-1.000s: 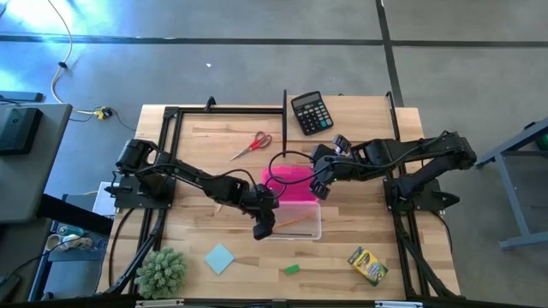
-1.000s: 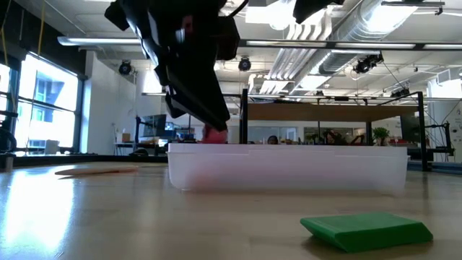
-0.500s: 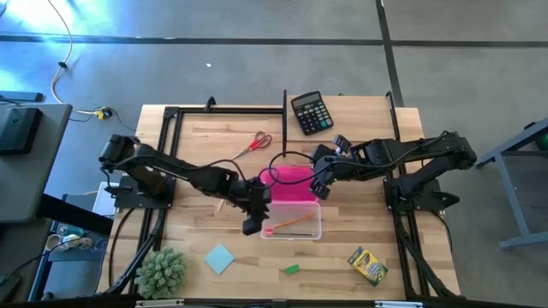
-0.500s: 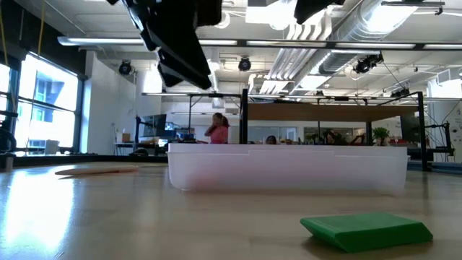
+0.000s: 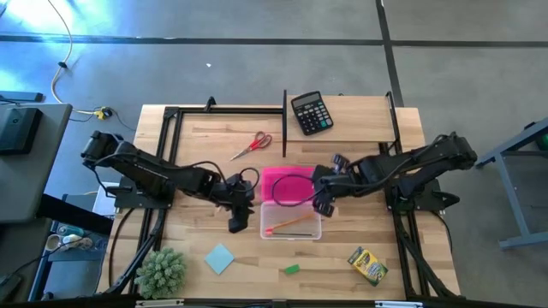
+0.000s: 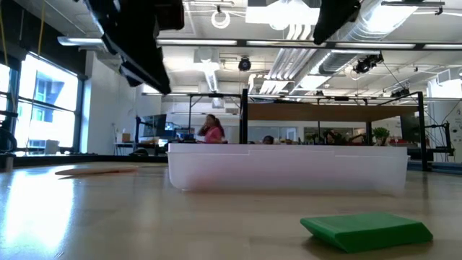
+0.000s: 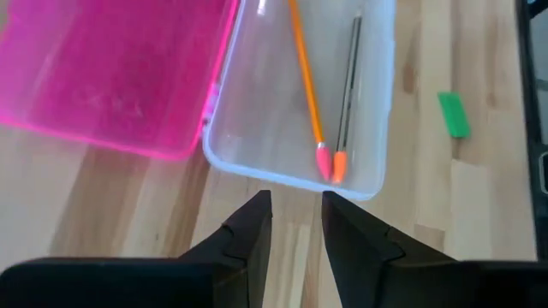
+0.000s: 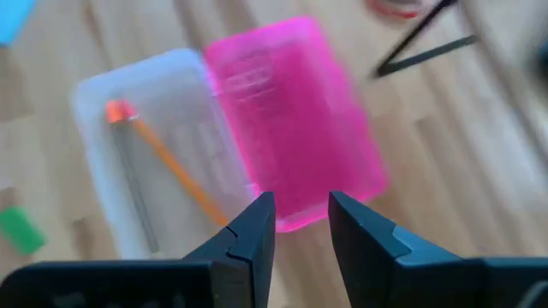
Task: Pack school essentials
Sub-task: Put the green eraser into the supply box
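Clear rectangular plastic case [image 5: 292,221] sits mid-table, its pink translucent lid [image 5: 286,185] hinged open on the far side. Inside: orange pencil [image 7: 306,81] and a grey pen-like stick [image 7: 348,85] beside it, both lying lengthwise.

Left gripper [image 5: 237,218] hangs just left of the case, fingers narrow, empty. Right gripper [image 5: 322,201] is over the case's far-right corner by the lid, fingers narrow, also empty.

Not yet packed: red-handled scissors [image 5: 251,145] far-left of the case, light blue square notepad [image 5: 219,258] near-left, small green eraser [image 5: 292,269] near-centre, yellow-green crayon box [image 5: 367,264] near-right. Pale wooden stick: can't pick it out for sure.

My read: next pick is per side. Left takes notepad or scissors, right takes green eraser.
- Open wide before descending.
- Scissors: grab across the closed blades, not the handle loops.
- Notepad is flat; pinch at an edge.
- Drop low into the case, clear of the lid.
- Skip the black calculator [image 5: 310,113] and the fuzzy green plant [image 5: 162,271].
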Action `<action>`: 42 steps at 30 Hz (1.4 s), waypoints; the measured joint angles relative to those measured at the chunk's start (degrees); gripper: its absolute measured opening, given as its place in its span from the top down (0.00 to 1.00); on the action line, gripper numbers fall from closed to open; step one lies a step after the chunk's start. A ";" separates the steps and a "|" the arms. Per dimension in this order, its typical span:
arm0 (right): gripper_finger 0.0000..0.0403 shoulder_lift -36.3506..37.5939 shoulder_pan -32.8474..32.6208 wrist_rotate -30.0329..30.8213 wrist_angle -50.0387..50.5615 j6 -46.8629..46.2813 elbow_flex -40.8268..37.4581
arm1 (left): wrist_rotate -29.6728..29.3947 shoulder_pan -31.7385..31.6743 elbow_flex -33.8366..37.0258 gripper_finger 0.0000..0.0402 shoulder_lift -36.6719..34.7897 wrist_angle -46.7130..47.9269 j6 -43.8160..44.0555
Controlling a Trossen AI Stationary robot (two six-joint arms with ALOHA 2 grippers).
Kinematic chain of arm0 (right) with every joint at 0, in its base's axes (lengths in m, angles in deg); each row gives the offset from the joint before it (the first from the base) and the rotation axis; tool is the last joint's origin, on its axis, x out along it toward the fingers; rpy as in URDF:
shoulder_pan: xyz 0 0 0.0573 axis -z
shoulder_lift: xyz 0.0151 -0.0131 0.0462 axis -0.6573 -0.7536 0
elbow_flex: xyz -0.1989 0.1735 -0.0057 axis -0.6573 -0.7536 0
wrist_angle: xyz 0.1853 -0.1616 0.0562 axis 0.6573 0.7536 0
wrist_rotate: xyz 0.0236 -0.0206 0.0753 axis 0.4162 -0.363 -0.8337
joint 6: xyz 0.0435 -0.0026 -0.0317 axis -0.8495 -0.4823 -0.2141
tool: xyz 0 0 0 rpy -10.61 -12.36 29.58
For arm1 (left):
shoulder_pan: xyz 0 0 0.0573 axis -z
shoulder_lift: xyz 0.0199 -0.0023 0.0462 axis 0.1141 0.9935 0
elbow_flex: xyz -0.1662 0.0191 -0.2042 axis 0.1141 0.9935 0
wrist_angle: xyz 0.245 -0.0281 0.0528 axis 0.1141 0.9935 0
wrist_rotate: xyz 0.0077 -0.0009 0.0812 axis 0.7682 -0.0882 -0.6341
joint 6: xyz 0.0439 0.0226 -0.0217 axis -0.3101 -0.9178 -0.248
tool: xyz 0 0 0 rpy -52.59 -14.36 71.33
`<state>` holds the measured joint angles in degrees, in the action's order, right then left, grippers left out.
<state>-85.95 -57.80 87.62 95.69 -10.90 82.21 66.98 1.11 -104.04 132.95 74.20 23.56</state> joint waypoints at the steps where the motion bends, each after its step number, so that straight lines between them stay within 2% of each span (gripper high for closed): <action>1: 0.74 0.00 -0.58 -0.37 -1.36 0.00 -0.93 | -0.02 0.19 1.15 0.77 -0.08 -0.72 0.81; 8: 0.74 0.00 -4.72 -6.18 -17.29 3.42 -9.42 | -1.00 1.45 8.32 0.79 -0.11 -8.75 5.22; 15: 0.73 0.00 -8.74 -13.96 -40.48 6.34 -18.49 | -2.89 1.45 8.96 0.79 -0.11 -8.83 5.79; 20: 0.65 0.00 -10.42 -12.57 -50.79 10.04 -22.35 | -2.83 1.18 8.96 0.79 -0.11 -8.94 5.79; 26: 0.49 -0.79 -10.80 -11.38 -59.83 13.86 -24.28 | -2.82 1.12 8.96 0.79 -0.11 -8.92 5.79; 31: 0.41 -3.19 -10.82 -11.46 -60.72 17.41 -20.90 | -0.24 -0.03 8.94 0.79 -0.11 -8.87 5.79; 36: 0.40 -8.01 -10.84 -12.17 -53.91 19.15 -15.61 | 0.23 -1.83 8.94 0.79 -0.11 -8.56 4.40; 42: 0.40 -13.31 -12.39 -15.55 -51.72 20.62 -12.42 | 0.21 -3.99 8.94 0.79 -0.11 -8.28 3.51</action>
<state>-99.26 -70.20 72.07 43.97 9.71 69.78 67.20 -2.87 -95.10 132.84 65.92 27.07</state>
